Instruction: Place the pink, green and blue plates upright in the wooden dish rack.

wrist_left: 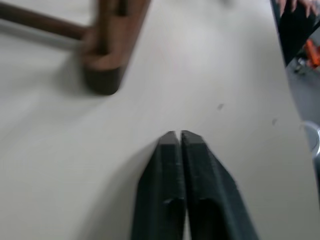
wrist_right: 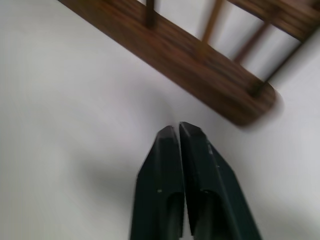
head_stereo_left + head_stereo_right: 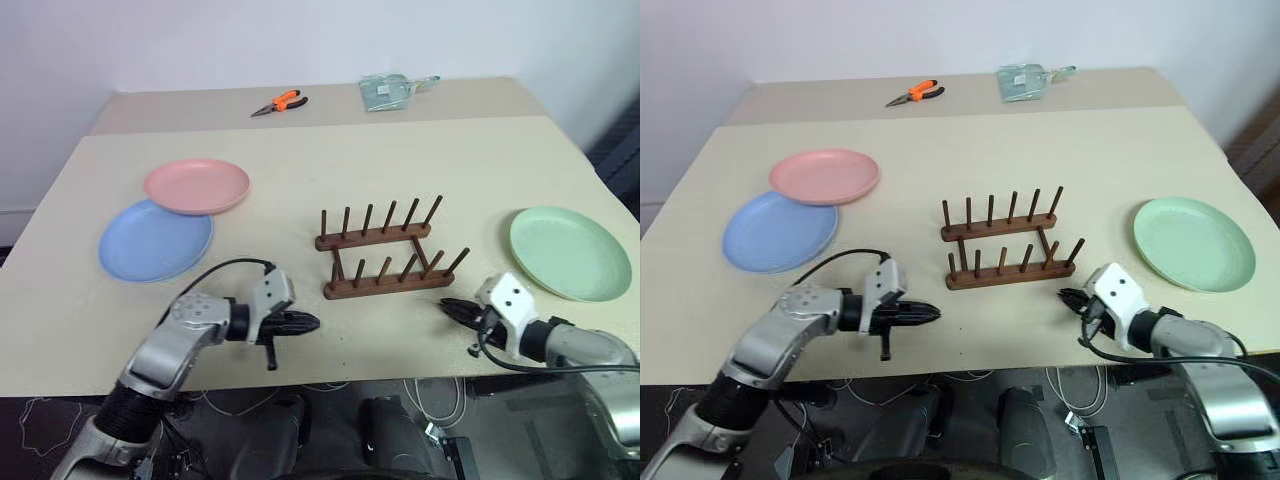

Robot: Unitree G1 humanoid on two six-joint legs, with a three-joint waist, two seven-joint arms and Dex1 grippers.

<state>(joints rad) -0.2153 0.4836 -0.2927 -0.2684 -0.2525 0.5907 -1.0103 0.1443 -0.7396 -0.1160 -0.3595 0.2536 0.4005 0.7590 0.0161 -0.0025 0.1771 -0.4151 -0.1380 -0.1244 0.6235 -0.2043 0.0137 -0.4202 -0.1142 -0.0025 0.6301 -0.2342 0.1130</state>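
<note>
The wooden dish rack [image 3: 385,250] stands empty at the table's middle, its pegs upright. At the left, the pink plate [image 3: 197,185] lies flat, its edge overlapping the blue plate [image 3: 154,241]. The green plate [image 3: 569,252] lies flat at the right. My left gripper [image 3: 312,322] hovers near the front edge, left of the rack, shut and holding nothing. My right gripper [image 3: 445,306] sits just right of the rack's near rail [image 2: 175,52], shut and empty too.
Orange-handled pliers [image 3: 280,103] and a clear plastic packet [image 3: 390,90] lie on the far strip of the table. White cables hang below the front edge. Bare tabletop lies between the rack and each plate.
</note>
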